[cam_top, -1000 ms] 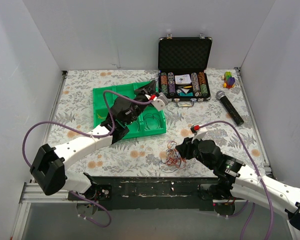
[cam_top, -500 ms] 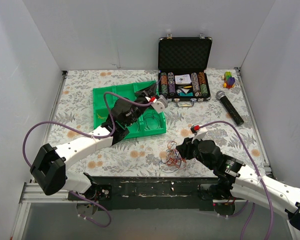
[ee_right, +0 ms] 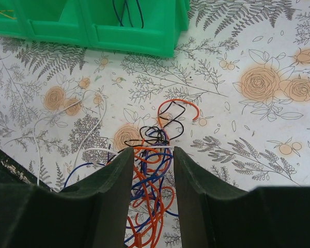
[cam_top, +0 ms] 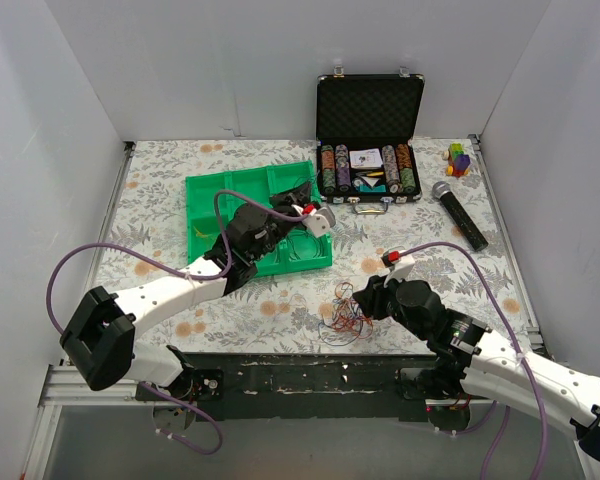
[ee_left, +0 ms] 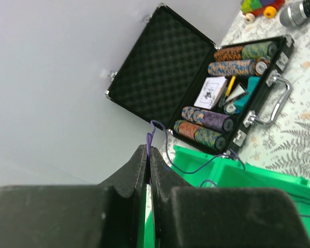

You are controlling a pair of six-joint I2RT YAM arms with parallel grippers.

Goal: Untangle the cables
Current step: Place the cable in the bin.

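A tangle of thin cables [cam_top: 342, 318] in orange, blue, black, white and purple lies on the floral table near the front edge. My right gripper [cam_top: 366, 300] is open just above it; in the right wrist view the tangle [ee_right: 152, 196] lies between and beyond the spread fingers, with the gripper [ee_right: 153, 151] low over it. My left gripper [cam_top: 302, 196] hangs over the green tray [cam_top: 208, 198] and is shut on a thin purple cable [ee_left: 151, 135], which loops out past the fingertips and trails down into the tray [ee_left: 258, 178]. More thin cables [cam_top: 302, 243] lie in a tray compartment.
An open black case of poker chips [cam_top: 368, 140] stands at the back, right of the tray. A black microphone [cam_top: 460, 215] and a small coloured toy [cam_top: 459, 158] lie at the right. White walls enclose the table.
My left gripper has moved down a little over the tray, still holding the purple cable. The right arm and the tangle have not moved.
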